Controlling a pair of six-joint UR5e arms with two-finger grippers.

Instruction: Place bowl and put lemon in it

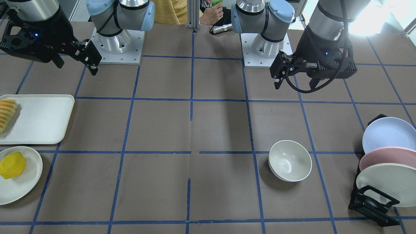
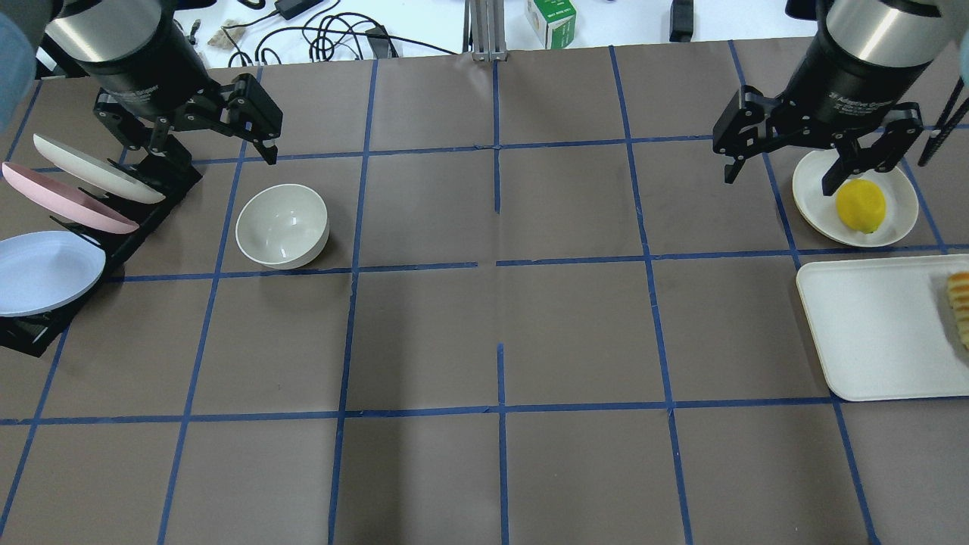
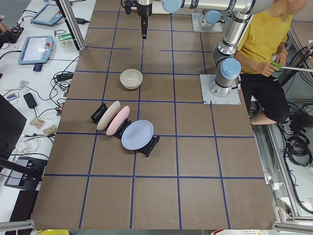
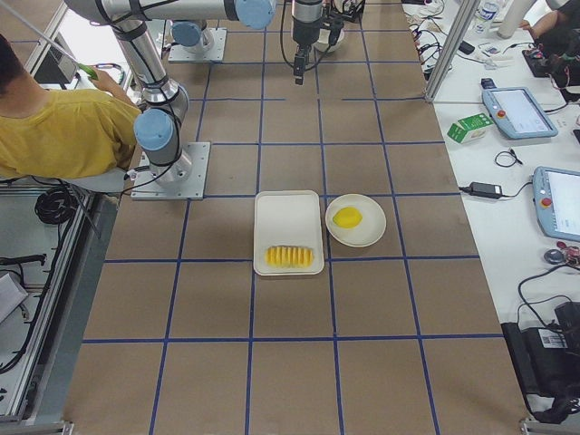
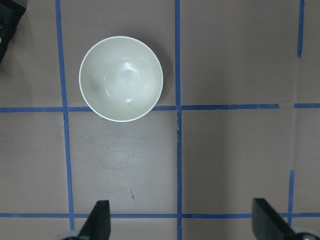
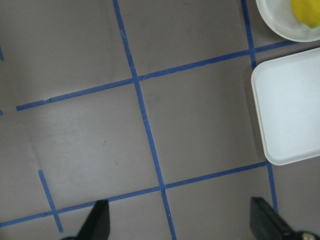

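Yellow lemon [image 2: 860,205] rests on a plate [image 2: 895,227], well apart from the upright, empty bowl [image 2: 281,225]; left gripper [image 5: 182,221] and right gripper [image 6: 180,221] jaws are spread and hold nothing, and an off-centre pinch could squirt the rounded lemon off that plate.

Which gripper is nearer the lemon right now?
Right. The right gripper hangs open, raised, to one side of the lemon on its plate. The left gripper hangs far off on the opposite side, near the bowl.
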